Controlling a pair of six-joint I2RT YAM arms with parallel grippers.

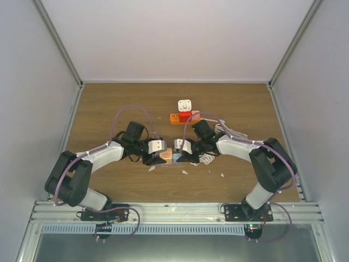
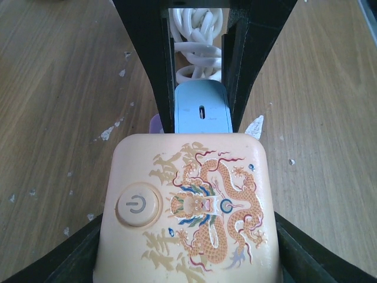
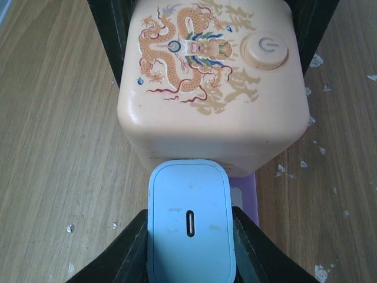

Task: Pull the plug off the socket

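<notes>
The left pincer (image 2: 188,227) is closed on a tan cube (image 2: 188,194) printed with a dragon and carrying a round power button on its top face; its two black fingers (image 2: 65,265) press the cube's sides. Directly ahead of it, tip to tip, the right pincer (image 3: 189,227) is clamped on a light-blue USB-C charger block (image 3: 189,206) with a single slot in its face. The block and the tan cube stand side by side, touching or nearly so.

Below both pincers, a purple power strip (image 3: 245,197) shows as a thin edge under the two blocks, lying on the wooden counter (image 1: 109,109). Small white flecks (image 2: 106,132) are scattered on the wood around the pincers. Behind the right pincer's fingers, a coiled white cord (image 2: 197,41) is bunched on the counter.

Farther out, beyond both pincers and well apart from them, lies a short orange strip with a red block at its middle and a pink one at its right end. It sits ahead of the meeting point, slightly toward the right pincer's side. A small white squarish block is at the red block's far edge and touches it. The right pincer holds the plug, the light-blue block.
</notes>
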